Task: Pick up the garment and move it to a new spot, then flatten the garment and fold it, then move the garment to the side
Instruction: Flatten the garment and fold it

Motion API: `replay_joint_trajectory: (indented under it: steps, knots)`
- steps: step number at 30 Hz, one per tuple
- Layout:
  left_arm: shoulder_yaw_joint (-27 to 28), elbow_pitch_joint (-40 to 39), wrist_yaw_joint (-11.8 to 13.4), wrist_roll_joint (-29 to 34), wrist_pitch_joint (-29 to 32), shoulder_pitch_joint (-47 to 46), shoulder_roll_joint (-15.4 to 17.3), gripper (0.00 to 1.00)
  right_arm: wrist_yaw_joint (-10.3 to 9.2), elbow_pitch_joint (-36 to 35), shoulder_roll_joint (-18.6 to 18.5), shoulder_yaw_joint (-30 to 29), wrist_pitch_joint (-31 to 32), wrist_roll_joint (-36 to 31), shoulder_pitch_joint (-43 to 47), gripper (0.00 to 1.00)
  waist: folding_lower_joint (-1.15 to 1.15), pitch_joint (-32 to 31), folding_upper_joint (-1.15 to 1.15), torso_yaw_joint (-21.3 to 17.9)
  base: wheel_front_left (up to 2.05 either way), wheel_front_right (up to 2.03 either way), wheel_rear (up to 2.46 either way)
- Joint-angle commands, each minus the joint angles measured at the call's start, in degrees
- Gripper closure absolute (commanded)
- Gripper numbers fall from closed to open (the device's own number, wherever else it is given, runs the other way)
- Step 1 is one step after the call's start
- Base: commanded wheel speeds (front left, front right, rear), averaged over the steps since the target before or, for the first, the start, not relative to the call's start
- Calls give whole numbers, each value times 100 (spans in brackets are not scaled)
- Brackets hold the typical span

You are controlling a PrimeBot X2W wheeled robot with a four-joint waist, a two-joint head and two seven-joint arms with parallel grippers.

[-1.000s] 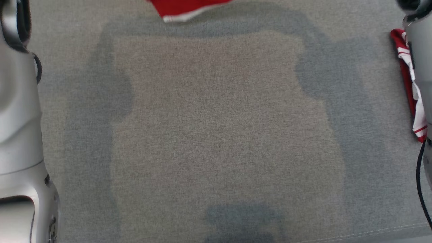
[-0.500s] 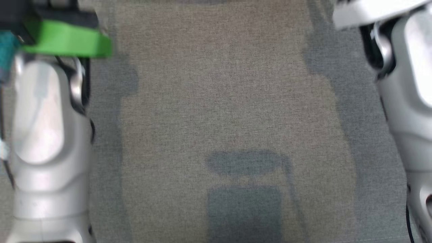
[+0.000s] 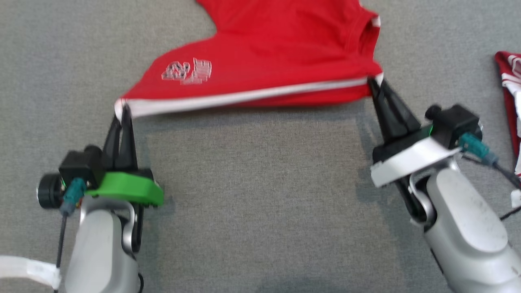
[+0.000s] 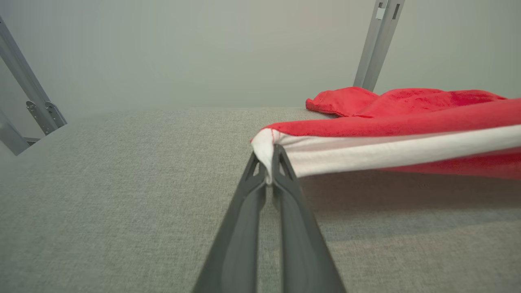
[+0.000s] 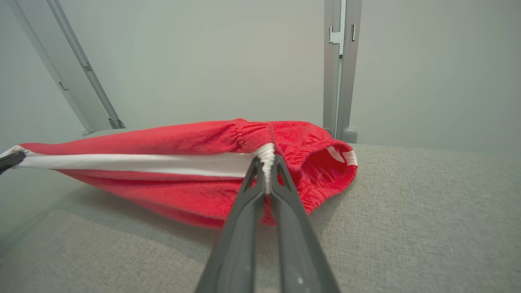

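Both pincers are clenched on the same red garment (image 3: 276,44), one at each end of its near edge. The left gripper (image 3: 124,109) pinches the white corner at the garment's left end, and the right gripper (image 3: 373,81) bites the gathered white end by the elastic opening (image 5: 340,162) on the right. On each, the two dark fingers are pressed together with only cloth between the tips.

The garment is bright red, soft and a bit fuzzy looking, with a white stripe (image 3: 244,97) running the whole length of the edge stretched between the two grippers. That edge is pulled fairly taut, slanting a little so the left end sits nearer the robot than the right. From the wrist views it is raised off the grey fabric surface (image 3: 260,183), with a shadow lying under it, while the rest of the cloth sags back and rests on the surface farther away. A pale printed logo (image 3: 187,71) sits on the red panel near the left end. The right end shows a puckered, ribbed band around a round opening.

Well off to the right lies another red and white cloth (image 3: 508,81), apart from the held one. Grey metal posts (image 5: 340,69) stand behind the surface
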Motion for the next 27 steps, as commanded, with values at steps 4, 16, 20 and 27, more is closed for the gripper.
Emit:
replay_joint_trajectory:
  steps: [4,16,20,27]
  knots:
    - [17,91,10,-153,5,625,31,100,-12,105,73,-36,-16,96,609,100,0,-722,0,31,0,0,0]
    - [249,202,58,-332,5,2037,30,100,-12,300,161,712,-16,284,1857,100,0,-1693,0,-27,0,0,0]
    - [281,240,106,-374,5,2456,29,100,-11,341,101,1016,-16,374,2255,100,0,-1966,0,-37,0,0,0]
    - [365,324,118,-290,5,2974,28,100,-11,300,-85,1405,-16,537,2634,100,0,-2101,0,-28,0,0,0]
